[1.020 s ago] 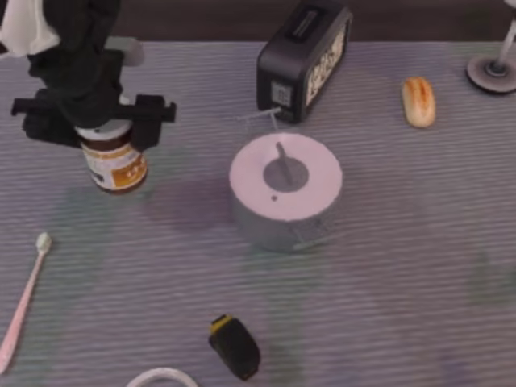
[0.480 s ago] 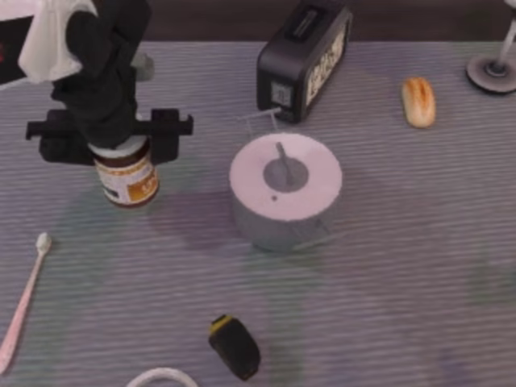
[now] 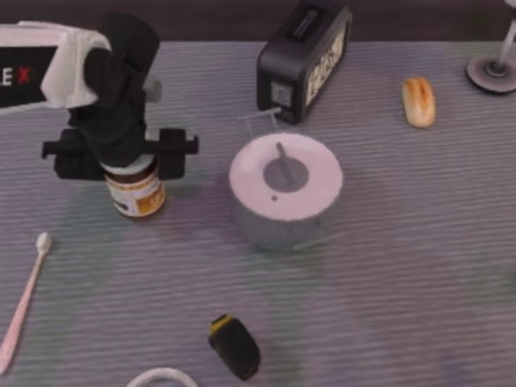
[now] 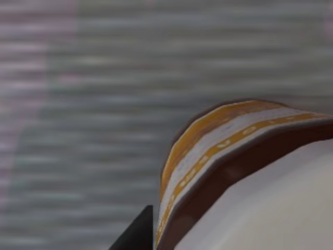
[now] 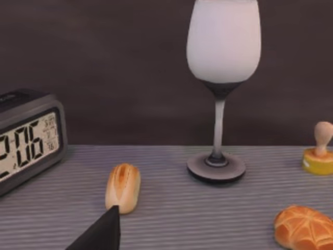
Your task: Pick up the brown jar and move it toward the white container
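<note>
The brown jar (image 3: 137, 197), with its orange-and-white label, hangs upright under my left gripper (image 3: 121, 155), which is shut on its white lid. It sits left of the white container (image 3: 274, 230), a squat grey pot with a white lid and grey knob, with a gap of table between them. In the left wrist view the jar (image 4: 234, 156) fills the near corner, with one black finger (image 4: 135, 234) beside its label. My right arm is outside the top view; only a black tip (image 5: 106, 229) of it shows in the right wrist view.
A black clock (image 3: 305, 60) stands just behind the pot. A bread roll (image 3: 418, 101) and a wine glass base (image 3: 493, 72) lie at the back right. A pink spoon-like stick (image 3: 22, 306), a black-and-yellow object (image 3: 235, 347) and a white ring (image 3: 161, 377) lie along the front.
My left gripper has carried the jar to the right and a little toward the front, closer to the white pot. Nothing else has moved.
</note>
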Controlling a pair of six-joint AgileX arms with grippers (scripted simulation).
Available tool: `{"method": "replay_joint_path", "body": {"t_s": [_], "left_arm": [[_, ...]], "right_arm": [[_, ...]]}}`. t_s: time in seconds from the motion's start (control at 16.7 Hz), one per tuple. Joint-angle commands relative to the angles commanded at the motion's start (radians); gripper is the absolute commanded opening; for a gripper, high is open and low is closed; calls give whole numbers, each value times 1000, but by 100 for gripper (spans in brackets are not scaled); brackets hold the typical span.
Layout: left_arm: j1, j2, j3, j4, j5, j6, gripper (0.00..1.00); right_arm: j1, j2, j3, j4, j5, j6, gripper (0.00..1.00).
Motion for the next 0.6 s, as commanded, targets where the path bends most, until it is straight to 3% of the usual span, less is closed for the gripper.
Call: {"method": "replay_joint_path", "body": {"t_s": [0.3, 0.6], "left_arm": [[0, 8, -7, 15, 0, 1, 0], [0, 8, -7, 15, 0, 1, 38]], "right_arm": [[0, 0, 0, 0, 0, 0, 100], [0, 0, 0, 0, 0, 0, 100]]}}
